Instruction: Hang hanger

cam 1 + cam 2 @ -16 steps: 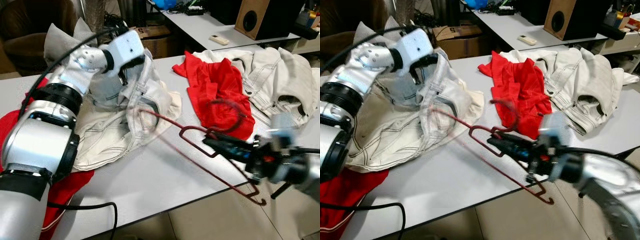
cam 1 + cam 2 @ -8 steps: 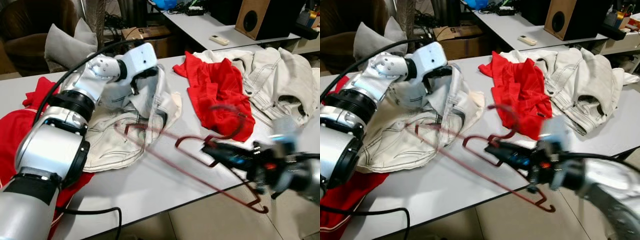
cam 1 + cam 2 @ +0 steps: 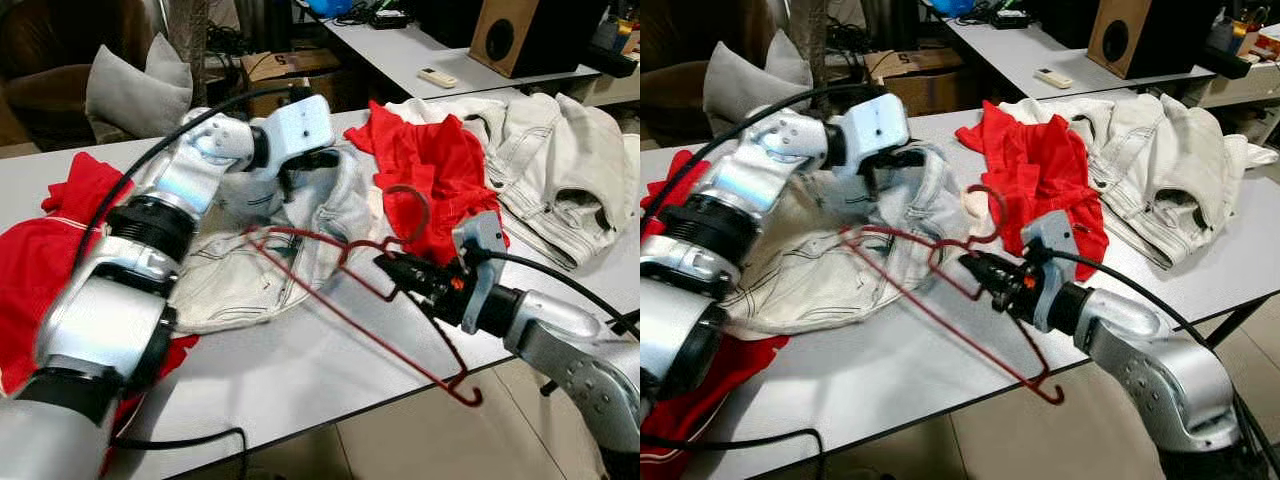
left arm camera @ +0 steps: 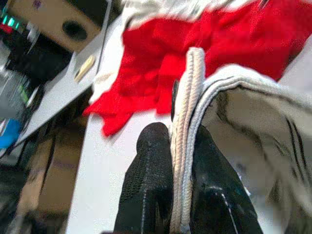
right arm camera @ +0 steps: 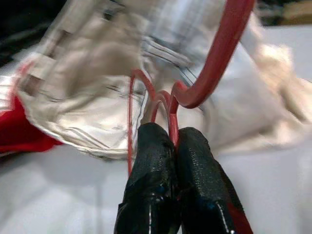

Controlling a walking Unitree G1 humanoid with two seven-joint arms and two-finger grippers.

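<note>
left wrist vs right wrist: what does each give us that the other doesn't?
Left wrist: the left pincer shut on the cream garment's corded hem, with a speaker and remote on the far table. Right wrist: the right pincer shut on the red wire hanger near its neck. Both: the cream garment and red cloth on the grey table.

Hanger hook cut off in right wrist view; white garment blurred.

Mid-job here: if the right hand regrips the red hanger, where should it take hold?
Probably the twisted neck under the hook of the red hanger, where the right hand is shut now, approached from the robot's right. That leaves the hanger's arms free toward the white garment in the left hand.
</note>
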